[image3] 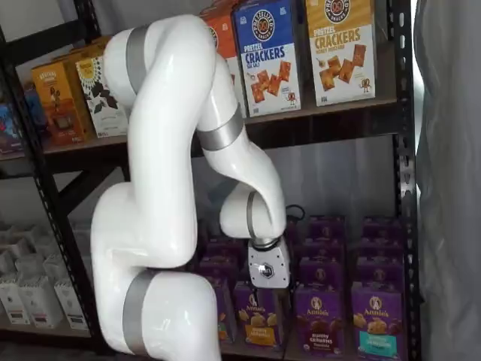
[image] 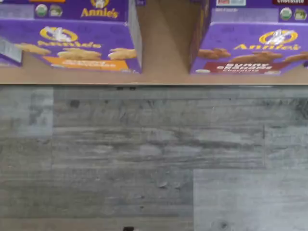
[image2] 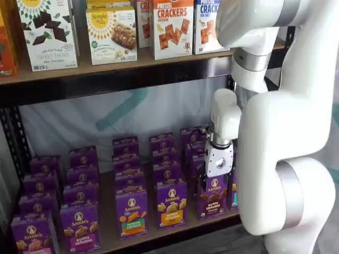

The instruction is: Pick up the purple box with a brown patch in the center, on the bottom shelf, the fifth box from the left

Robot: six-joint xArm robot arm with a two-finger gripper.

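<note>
The purple box with brown bunny crackers and "Bunny Grahams" text stands at the front edge of the bottom shelf. It also shows in both shelf views. My gripper hangs in front of this box, just above its front face. Its white body points down, and its black fingers stand open with the box's logo showing between them. Nothing is held. The wrist view looks over the floor toward the shelf edge, and no fingers show there.
A purple box with an orange-yellow band stands just left of the target, across a gap. Left of that is a green-band box. More purple cartons fill the rows behind. Cracker boxes line the upper shelf. The grey plank floor lies below.
</note>
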